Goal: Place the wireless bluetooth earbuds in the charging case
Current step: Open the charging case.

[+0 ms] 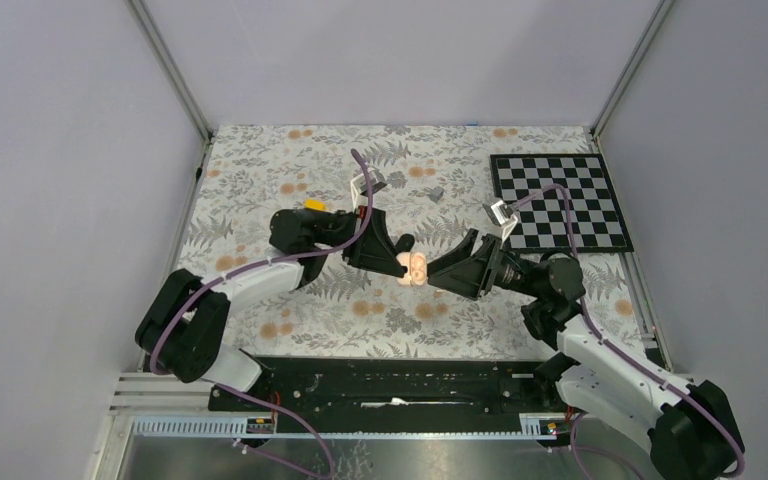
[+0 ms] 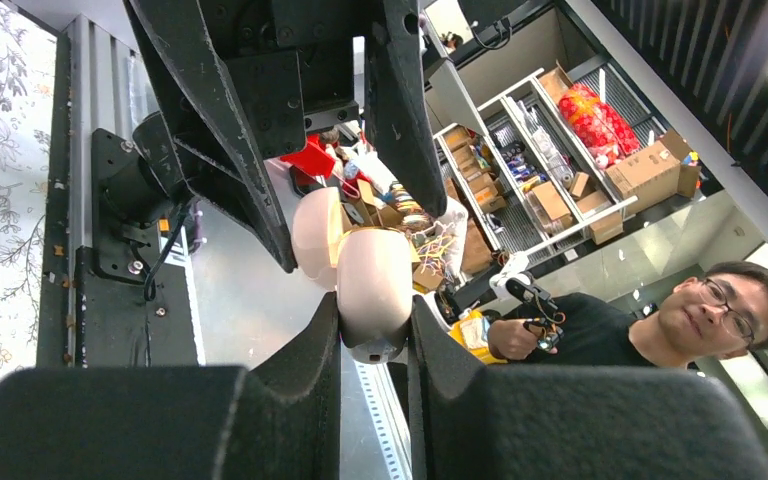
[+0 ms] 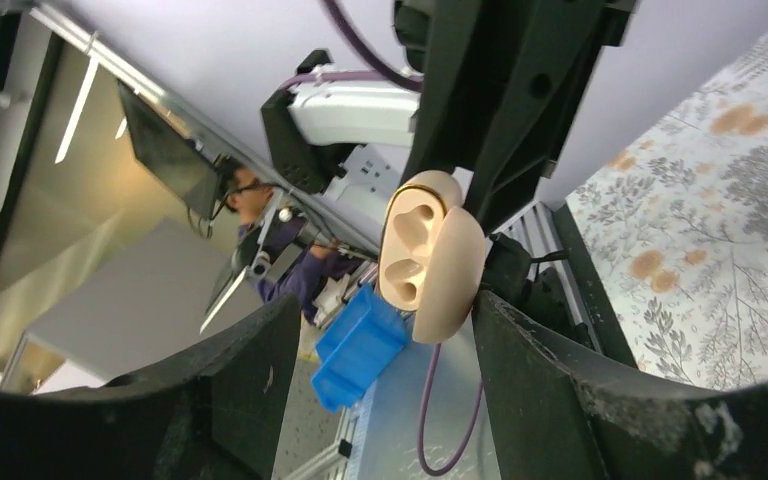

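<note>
A beige charging case [image 1: 412, 268] hangs above the middle of the table with its lid swung open. My left gripper [image 1: 398, 262] is shut on its lower half; in the left wrist view the case [image 2: 372, 285] sits pinched between the two pads of that gripper [image 2: 374, 340]. My right gripper [image 3: 385, 312] stands open around the case [image 3: 430, 255], whose two hollow sockets face this camera and look bare. The lid lies close against the right-hand finger [image 3: 520, 350]. The wireless bluetooth earbuds are out of view in all three views.
A small grey block [image 1: 436, 192] lies on the floral cloth behind the grippers. A black-and-white checkerboard [image 1: 560, 200] covers the back right. Grey metal frame posts and pale grey walls enclose the table. Purple cables run along both arms.
</note>
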`<state>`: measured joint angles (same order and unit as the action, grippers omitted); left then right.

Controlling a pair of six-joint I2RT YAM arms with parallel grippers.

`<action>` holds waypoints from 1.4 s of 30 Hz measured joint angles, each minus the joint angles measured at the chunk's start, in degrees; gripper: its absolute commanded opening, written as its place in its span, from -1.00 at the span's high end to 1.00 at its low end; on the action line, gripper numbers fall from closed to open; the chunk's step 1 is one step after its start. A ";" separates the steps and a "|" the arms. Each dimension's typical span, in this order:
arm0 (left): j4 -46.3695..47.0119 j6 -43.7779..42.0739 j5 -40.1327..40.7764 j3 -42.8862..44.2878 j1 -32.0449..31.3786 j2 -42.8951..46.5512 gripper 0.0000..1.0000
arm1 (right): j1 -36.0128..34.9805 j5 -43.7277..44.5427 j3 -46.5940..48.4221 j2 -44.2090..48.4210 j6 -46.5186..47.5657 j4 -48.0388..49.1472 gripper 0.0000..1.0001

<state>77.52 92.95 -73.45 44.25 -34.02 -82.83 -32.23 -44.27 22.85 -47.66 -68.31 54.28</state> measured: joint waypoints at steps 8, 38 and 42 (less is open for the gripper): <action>6.32 6.60 -1.01 0.61 -0.22 -0.79 1.00 | 0.09 -3.26 -0.04 -7.41 -7.39 16.26 -0.41; 6.71 10.91 -0.90 4.92 -0.66 0.11 1.00 | 0.09 -4.96 3.91 -14.84 -16.61 31.39 -0.11; 6.71 10.91 -0.74 4.92 -0.81 0.11 1.00 | 0.09 -4.96 4.33 -15.28 -16.61 31.61 -0.09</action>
<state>84.23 103.85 -74.19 49.17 -34.83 -82.72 -32.14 -49.23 27.18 -62.94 -84.93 85.89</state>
